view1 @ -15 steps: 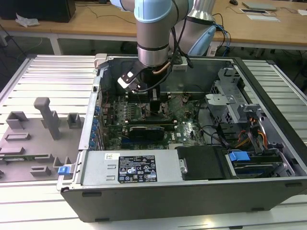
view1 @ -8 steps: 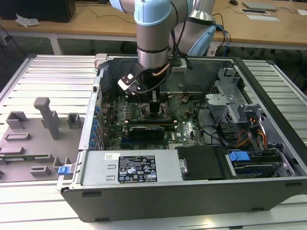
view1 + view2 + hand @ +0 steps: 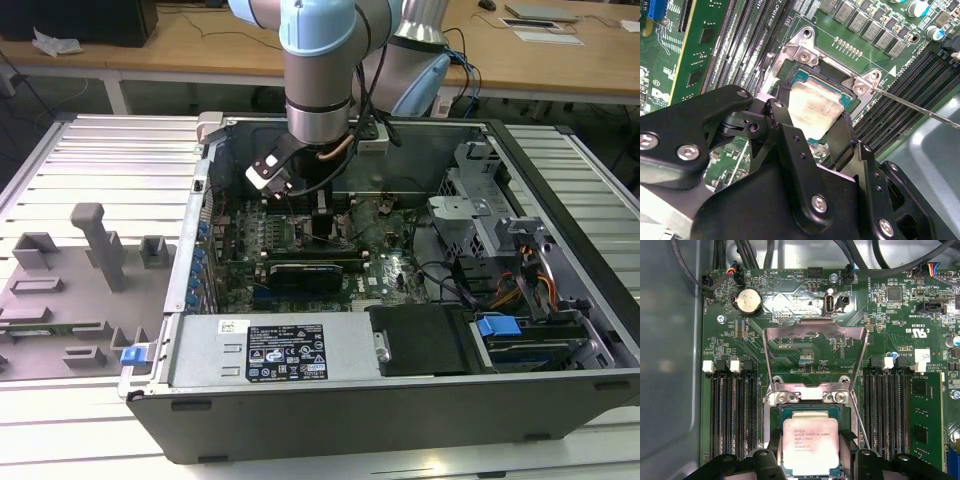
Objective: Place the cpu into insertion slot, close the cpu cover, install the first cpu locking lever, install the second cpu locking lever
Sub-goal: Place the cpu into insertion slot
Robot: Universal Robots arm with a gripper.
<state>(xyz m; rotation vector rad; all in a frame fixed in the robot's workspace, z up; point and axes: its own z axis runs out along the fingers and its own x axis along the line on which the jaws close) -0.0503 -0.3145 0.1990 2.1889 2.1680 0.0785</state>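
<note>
In both wrist views the cpu [image 3: 810, 447] [image 3: 815, 110], a flat square chip with a pale metal top, lies level over the insertion slot [image 3: 809, 411] [image 3: 812, 76]. Whether it is fully seated I cannot tell. My gripper [image 3: 811, 452] [image 3: 812, 120] is shut on it, one black finger [image 3: 774, 452] against one edge and the other finger [image 3: 842, 135] against the opposite edge. The cpu cover [image 3: 815, 331], a silver frame with a square window, stands swung open beyond the socket's hinge. A thin locking lever [image 3: 860, 420] [image 3: 920, 109] stands free beside the socket. In the exterior view my gripper [image 3: 318, 215] reaches down into the case.
Long black memory slots [image 3: 732, 415] [image 3: 885, 410] flank the socket. A coin battery [image 3: 748, 301] and cables lie beyond the cover. The open computer case holds a power supply [image 3: 290, 350] and a drive cage [image 3: 480, 215]. A grey fixture tray [image 3: 70, 290] sits at the exterior view's left.
</note>
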